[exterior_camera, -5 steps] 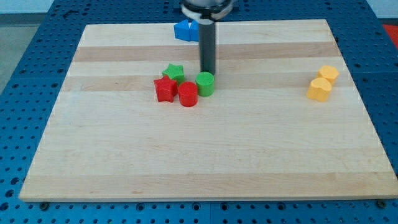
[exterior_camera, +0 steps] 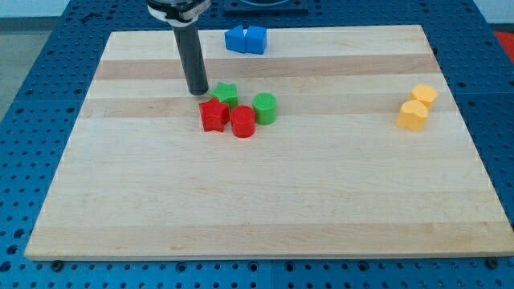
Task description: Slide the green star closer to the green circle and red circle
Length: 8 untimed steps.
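Observation:
The green star [exterior_camera: 225, 94] sits near the middle of the wooden board, just above the red star [exterior_camera: 214, 116]. The red circle [exterior_camera: 242, 122] lies to the star's lower right and the green circle [exterior_camera: 264, 107] further right, touching the red circle. A small gap separates the green star from the green circle. My tip [exterior_camera: 197, 91] stands on the board just left of the green star, close to it or touching it.
Two blue blocks [exterior_camera: 246, 39] sit together at the view's top edge of the board [exterior_camera: 257, 201]. Two yellow blocks [exterior_camera: 417, 107] sit together at the view's right.
My tip has moved from just above the green circle leftward to the green star's left side. The blocks have not visibly moved.

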{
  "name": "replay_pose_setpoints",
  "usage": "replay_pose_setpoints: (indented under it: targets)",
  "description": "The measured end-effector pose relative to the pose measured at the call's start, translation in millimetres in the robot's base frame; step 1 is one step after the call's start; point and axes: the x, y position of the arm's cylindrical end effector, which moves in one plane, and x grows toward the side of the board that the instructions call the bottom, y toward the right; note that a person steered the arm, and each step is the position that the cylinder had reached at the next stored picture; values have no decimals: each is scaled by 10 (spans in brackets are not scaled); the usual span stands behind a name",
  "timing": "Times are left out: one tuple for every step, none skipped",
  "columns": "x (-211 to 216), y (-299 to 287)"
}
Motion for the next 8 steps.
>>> replay_pose_setpoints:
  targets:
    - [55,262]
    - [54,416]
    - [52,443]
    - [34,443]
    - [-25,443]
    - [-85,443]
    - [-154,443]
    - [-266,495]
